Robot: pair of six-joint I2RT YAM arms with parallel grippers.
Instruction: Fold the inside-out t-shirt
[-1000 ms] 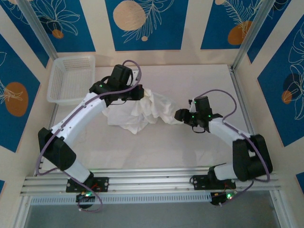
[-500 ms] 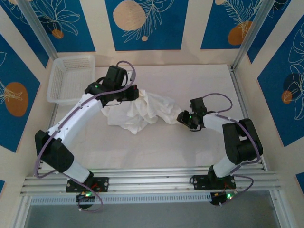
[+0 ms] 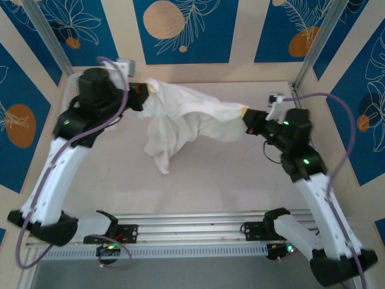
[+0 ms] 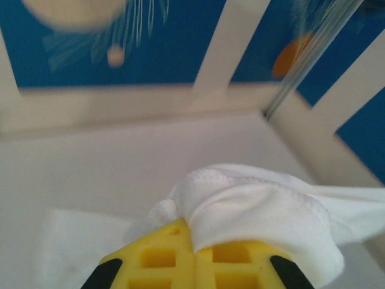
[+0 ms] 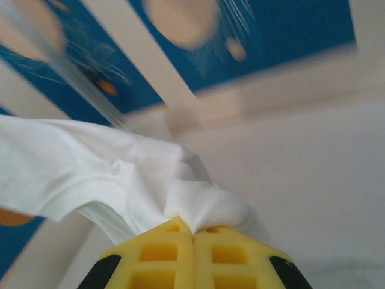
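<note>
A plain white short-sleeved t-shirt of thin, wrinkly cloth is strung in the air between two robot arms, above the back half of a white desk. Its top edge runs from the left pincer, high at the far left, to the right pincer, a little lower on the right. The rest of the cloth sags in loose folds, and one long tail hangs down left of centre (whether its tip touches the desk cannot be told). The left pincer is clenched on a stitched hem of the shirt; in the left wrist view its yellow pads meet, with white cloth bulging over them. The right pincer is clamped on the shirt too, and its yellow pads are pressed together under a wad of fabric. Behind the desk stand cream walls with blue panels bearing white leaf outlines and orange discs. A silver metal rail crosses the near edge.
</note>
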